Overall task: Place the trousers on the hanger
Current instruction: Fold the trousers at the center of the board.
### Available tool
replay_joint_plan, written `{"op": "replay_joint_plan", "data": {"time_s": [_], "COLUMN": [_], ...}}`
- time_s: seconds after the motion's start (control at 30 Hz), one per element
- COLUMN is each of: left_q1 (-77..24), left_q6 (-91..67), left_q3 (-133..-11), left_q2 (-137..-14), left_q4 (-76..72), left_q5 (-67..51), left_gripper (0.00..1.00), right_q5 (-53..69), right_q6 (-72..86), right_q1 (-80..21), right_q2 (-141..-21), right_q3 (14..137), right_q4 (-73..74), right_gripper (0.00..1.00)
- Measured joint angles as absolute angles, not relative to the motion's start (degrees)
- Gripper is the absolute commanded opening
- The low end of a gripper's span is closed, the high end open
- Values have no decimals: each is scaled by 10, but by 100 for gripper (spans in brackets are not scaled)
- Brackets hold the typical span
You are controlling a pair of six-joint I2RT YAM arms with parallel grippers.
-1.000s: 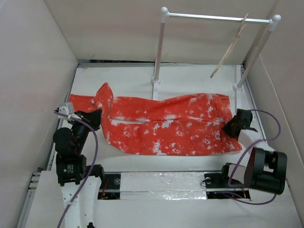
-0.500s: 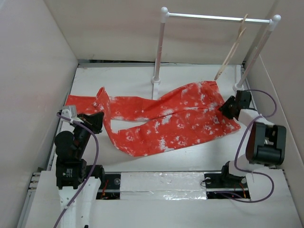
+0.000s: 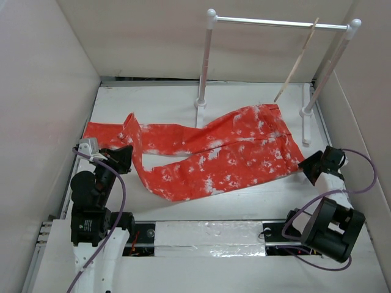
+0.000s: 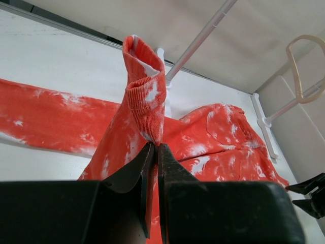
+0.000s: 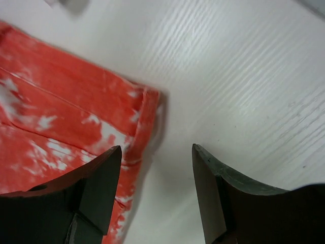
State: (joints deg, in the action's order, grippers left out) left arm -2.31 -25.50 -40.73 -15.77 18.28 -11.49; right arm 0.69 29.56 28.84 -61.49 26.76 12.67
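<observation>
The orange-red trousers (image 3: 214,152) with white blotches lie flat across the table, waist towards the right and legs towards the left. My left gripper (image 3: 125,156) is shut on a fold of one leg, and in the left wrist view the cloth (image 4: 146,96) stands up from the closed fingertips (image 4: 155,148). My right gripper (image 3: 311,168) is open just off the waist corner, with bare table between its fingers (image 5: 157,152) and the trousers' edge (image 5: 66,112) to its left. The pale hanger (image 3: 299,56) hangs tilted on the rail, and shows in the left wrist view (image 4: 303,61) too.
A white two-post rail stand (image 3: 275,23) stands at the back, with its feet (image 3: 200,102) just behind the trousers. High walls (image 3: 49,91) close in the table on the left, back and right. A metal strip (image 3: 201,233) runs between the arm bases.
The right gripper dragged the waist towards the back, then opened, let it go and drew back to the near right. The left gripper kept its hold.
</observation>
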Motion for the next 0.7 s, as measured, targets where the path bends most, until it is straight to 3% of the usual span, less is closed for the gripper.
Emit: {"op": "replay_joint_plan", "data": {"time_s": [0.23, 0.3, 0.33, 0.4, 0.5, 0.7], "left_q1": [-25, -25, -25, -25, -25, -25], "left_q6": [-256, -256, -256, -256, -256, -260], "left_q3": [-407, -407, -407, -407, -407, -408], "left_q2": [-155, -155, -155, -155, -155, -159], "left_q4": [189, 190, 190, 191, 191, 191], "left_q5": [-105, -104, -104, -102, -101, -76], "left_gripper": [0, 0, 0, 0, 0, 0], "right_q5": [66, 78, 82, 86, 76, 3], "right_q6": [291, 292, 294, 302, 313, 317], "right_q1": [289, 289, 289, 288, 288, 289], "right_q2": [-690, -705, -711, -717, -688, -504], "right_q3": [278, 281, 281, 281, 279, 299], "right_q4": [105, 88, 83, 84, 98, 192], "right_gripper": [55, 36, 17, 4, 3, 3]}}
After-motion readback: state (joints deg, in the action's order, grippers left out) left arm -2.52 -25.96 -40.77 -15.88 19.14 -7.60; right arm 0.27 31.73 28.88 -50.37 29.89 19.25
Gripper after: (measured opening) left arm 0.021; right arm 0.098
